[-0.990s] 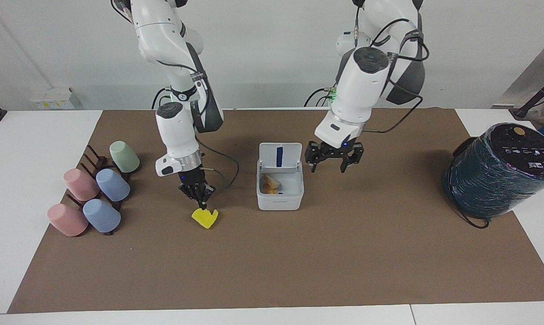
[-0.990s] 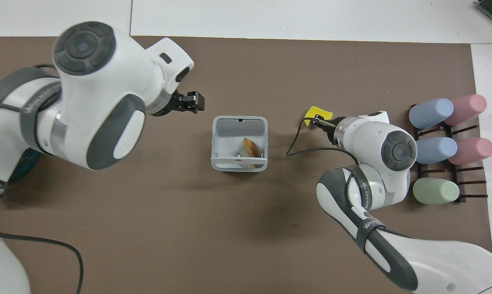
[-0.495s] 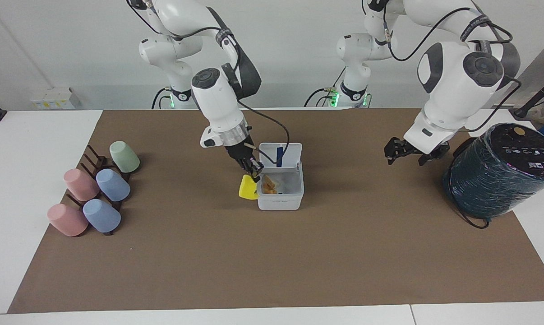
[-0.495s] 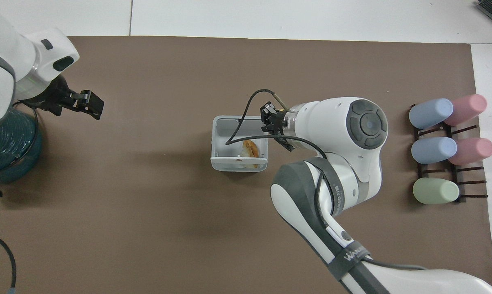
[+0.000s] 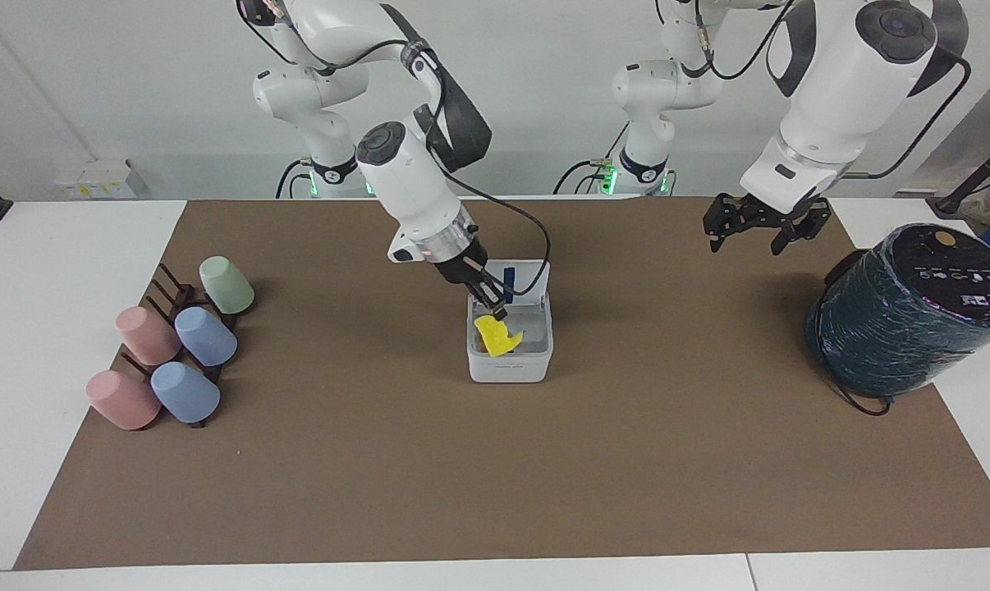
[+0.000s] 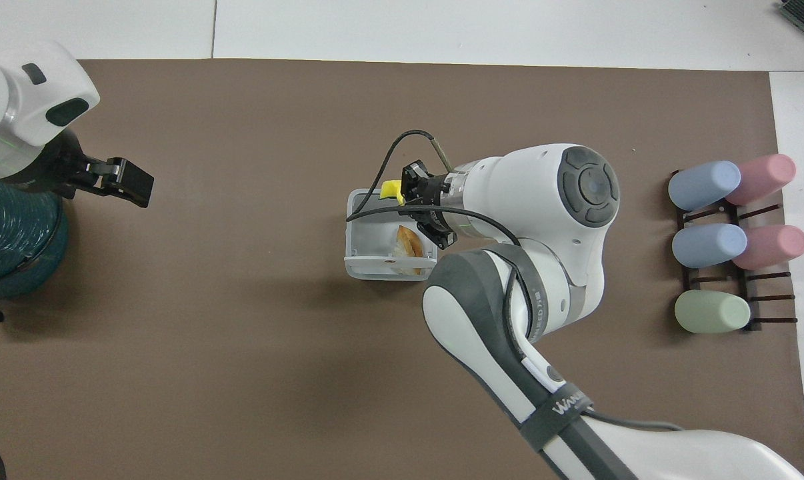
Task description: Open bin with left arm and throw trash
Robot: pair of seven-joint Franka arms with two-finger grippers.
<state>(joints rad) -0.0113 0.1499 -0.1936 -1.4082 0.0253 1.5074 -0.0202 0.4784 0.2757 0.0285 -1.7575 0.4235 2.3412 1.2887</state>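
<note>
— How was the right arm posed?

— Bent at the elbow, forearm slanting down over the open bin. The right gripper had its fingertips pinched on the yellow scrap, which hung just below them inside the bin's mouth, above another scrap lying inside.

— And the left arm?

— Raised and waiting, well aside from the bin. The left gripper, jaws spread and empty, hovered near the dark teal cylinder.

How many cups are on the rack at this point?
5, all lying on the dark rack toward the right arm's end: green cup nearest the robots, then two blue, two pink. None seems hidden.
</note>
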